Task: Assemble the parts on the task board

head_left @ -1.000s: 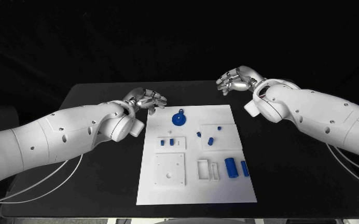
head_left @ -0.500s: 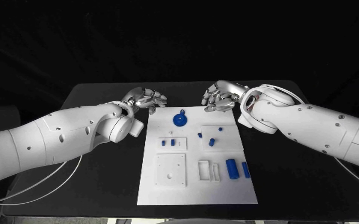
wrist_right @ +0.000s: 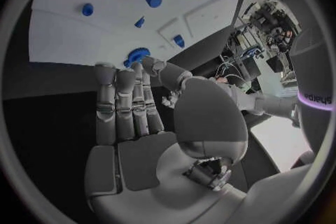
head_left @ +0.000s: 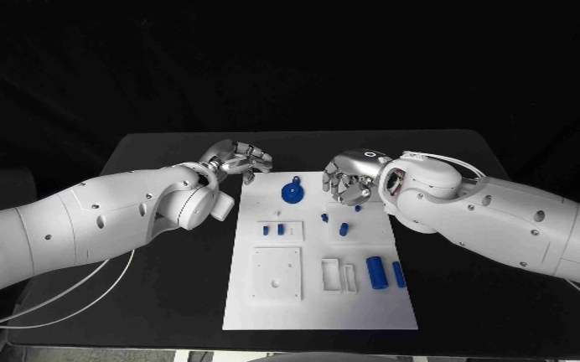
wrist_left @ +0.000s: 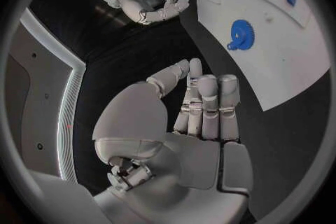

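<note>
The task board (head_left: 363,312) lies lengthwise in the middle of the black table (head_left: 484,295), with bare table on both long sides. The right hand (head_left: 347,178) hovers over the board's far end, fingers apart and holding nothing, just beside the blue gear (head_left: 292,192) (not touching it, as far as the head view shows). The left hand (head_left: 240,159) hangs off the board's far left corner, released too. Blue cylinders (head_left: 376,272) lie near the right edge, well apart from both hands.
</note>
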You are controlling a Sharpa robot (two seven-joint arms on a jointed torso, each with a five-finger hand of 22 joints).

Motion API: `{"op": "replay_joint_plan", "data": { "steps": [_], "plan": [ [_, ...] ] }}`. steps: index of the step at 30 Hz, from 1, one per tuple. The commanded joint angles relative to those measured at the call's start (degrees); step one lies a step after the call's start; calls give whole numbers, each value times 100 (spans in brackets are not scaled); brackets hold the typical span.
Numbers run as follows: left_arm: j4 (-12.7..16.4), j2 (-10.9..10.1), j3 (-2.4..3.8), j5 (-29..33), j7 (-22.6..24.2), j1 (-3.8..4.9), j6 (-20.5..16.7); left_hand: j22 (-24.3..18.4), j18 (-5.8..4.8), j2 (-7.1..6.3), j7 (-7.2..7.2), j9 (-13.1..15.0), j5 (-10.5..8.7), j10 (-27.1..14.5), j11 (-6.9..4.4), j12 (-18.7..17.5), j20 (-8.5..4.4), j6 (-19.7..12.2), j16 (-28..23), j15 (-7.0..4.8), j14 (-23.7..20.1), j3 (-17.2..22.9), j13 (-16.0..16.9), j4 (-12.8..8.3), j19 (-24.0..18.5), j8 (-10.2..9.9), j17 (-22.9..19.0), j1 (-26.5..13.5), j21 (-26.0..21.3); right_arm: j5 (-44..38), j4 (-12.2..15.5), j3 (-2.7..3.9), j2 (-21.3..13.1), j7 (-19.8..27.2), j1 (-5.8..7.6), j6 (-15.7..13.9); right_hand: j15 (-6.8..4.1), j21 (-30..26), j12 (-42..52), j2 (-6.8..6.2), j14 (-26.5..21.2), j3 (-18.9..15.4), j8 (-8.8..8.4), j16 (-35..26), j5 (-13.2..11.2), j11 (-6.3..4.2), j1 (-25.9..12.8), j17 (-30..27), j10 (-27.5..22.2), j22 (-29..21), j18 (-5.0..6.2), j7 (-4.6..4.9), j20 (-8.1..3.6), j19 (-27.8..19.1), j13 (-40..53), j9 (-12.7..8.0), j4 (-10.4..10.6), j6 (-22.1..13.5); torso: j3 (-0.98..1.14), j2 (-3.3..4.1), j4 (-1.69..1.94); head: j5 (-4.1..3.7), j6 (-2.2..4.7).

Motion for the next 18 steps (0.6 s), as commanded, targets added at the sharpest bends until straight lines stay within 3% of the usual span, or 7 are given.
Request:
{"op": "replay_joint_plan", "data": {
  "steps": [1,6,9,12,13,15,18],
  "plan": [
    [19,-6,2,39,103,1,97,-6,210,11,25,-7,-4,-95,132,-32,-187,59,-16,38,11,-38,1,4,-15,-20,-2,32,-29,-721,-19,-67,35,-144,-2,68,-56,42,-43,-13,-4,200,-18,46,-88,-15,141,57,95,55,662,-10,-34,11,49,5,12,36,8,2,-4,10,2],
    [40,-13,1,34,15,1,106,-7,205,32,30,-28,-2,-78,137,-69,-182,57,-12,42,16,-64,3,10,-5,-26,2,-7,-31,-791,-142,-172,105,-118,-1,26,-85,80,-60,-120,-54,517,-20,57,-323,-55,222,145,239,129,662,-25,-16,-22,248,20,35,90,5,1,0,8,-2],
    [44,-22,-3,23,-22,1,105,-10,208,58,40,-44,40,-84,143,-108,-183,43,-8,47,24,-70,1,9,10,-33,5,-24,-33,-780,-202,-227,162,-90,0,19,-107,109,-8,-272,-50,353,-47,77,-512,-93,-12,180,316,157,662,-7,-12,-2,390,19,137,50,8,1,1,18,-7],
    [42,-21,-4,23,-40,1,88,-12,210,57,44,-52,61,-81,146,-128,-182,41,-6,50,29,-80,3,11,20,-32,6,-39,-33,-762,-314,-279,257,-78,0,18,-230,186,356,-333,-6,76,-84,162,-697,-218,-161,257,583,211,662,2,-61,74,819,11,205,-13,10,1,-5,26,-10],
    [39,-17,-4,23,-43,1,93,-12,210,56,45,-53,62,-81,147,-131,-182,40,-6,51,30,-83,3,12,21,-32,6,-42,-33,-762,-358,-290,289,-65,0,18,-237,334,1412,-282,-21,-303,-108,383,-665,-333,-75,433,-63,328,662,-46,-176,140,1831,8,145,-13,10,2,-4,26,-10],
    [38,-12,-4,23,-46,1,104,-12,210,57,46,-55,64,-80,148,-137,-181,39,-6,52,31,-86,4,12,24,-32,7,-48,-33,-762,-404,-298,318,-49,-1,14,-244,494,2493,-334,-107,-159,-141,429,-726,-287,-194,505,-812,301,662,-36,-167,61,2848,-5,354,19,10,2,2,26,-12],
    [42,-15,-5,23,-52,1,126,-13,211,61,47,-59,66,-79,149,-146,-180,36,-5,53,33,-90,4,14,28,-32,7,-58,-34,-759,-504,-304,386,11,-1,-36,-311,767,3148,-298,-86,-38,-162,630,-758,-286,-125,684,-993,317,662,-44,-233,95,3378,2,363,-8,11,2,8,23,-19]
  ]
}}
